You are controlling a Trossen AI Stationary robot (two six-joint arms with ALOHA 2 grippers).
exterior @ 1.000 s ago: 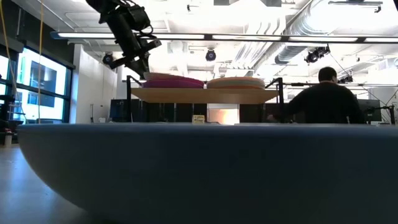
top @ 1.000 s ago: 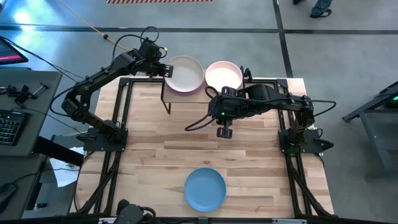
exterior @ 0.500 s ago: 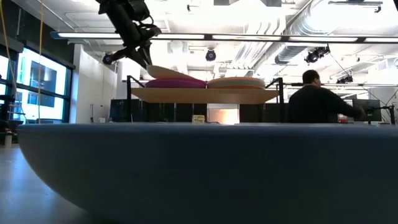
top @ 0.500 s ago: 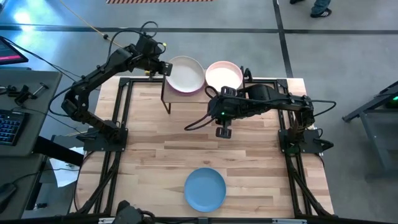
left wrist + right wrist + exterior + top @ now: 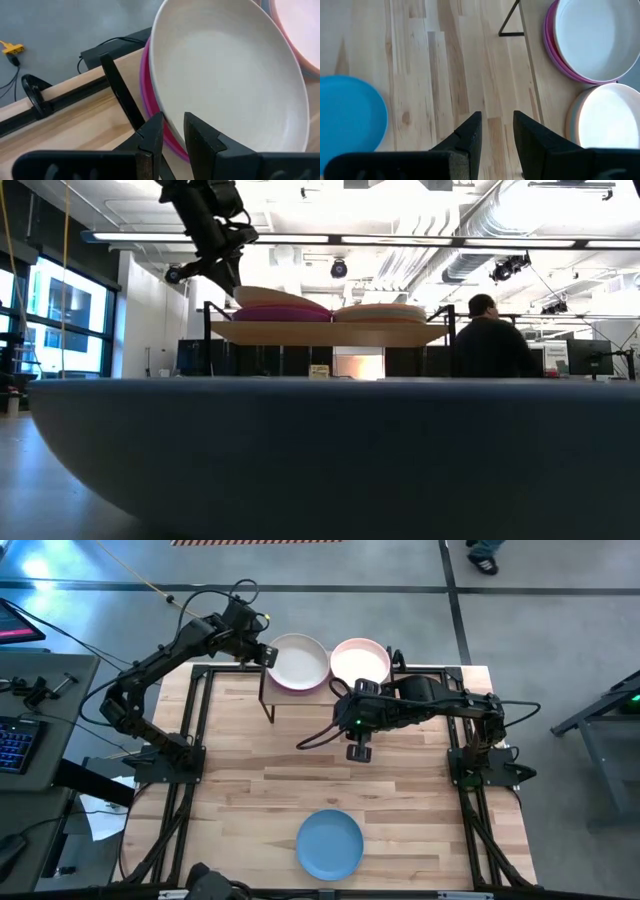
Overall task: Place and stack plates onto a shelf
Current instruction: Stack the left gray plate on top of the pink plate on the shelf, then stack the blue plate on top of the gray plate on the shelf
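Note:
My left gripper [image 5: 262,652] is at the shelf's left end, shut on a beige plate [image 5: 298,660]. That plate lies over a magenta plate [image 5: 145,85] on the left stack. The shelf's wood top [image 5: 330,333] also carries a right stack topped by a pale pink plate [image 5: 360,660]. A blue plate [image 5: 330,843] lies flat on the table near its near edge. It fills the foreground of the low view [image 5: 320,450]. My right gripper [image 5: 360,751] hovers open over bare table in front of the shelf, holding nothing. My left gripper pinches the beige plate's rim [image 5: 167,118] at the plate's left edge between its two fingers. It comes in from the table's left, slanting down. The held edge [image 5: 243,289] sits slightly raised, and the plate's right part rests on the magenta plate [image 5: 285,312].
Black frame rails run along the table's left [image 5: 195,720] and right [image 5: 455,730] sides. The shelf's thin black leg [image 5: 268,700] stands near my left gripper. Bare wood lies between the shelf and the blue plate. A person [image 5: 490,345] sits beyond the table.
My left gripper has risen a little and moved right toward the shelf. It still holds the beige plate over the magenta stack. The plate's right part now lies on that stack with the held edge higher. The person in the background has shifted left.

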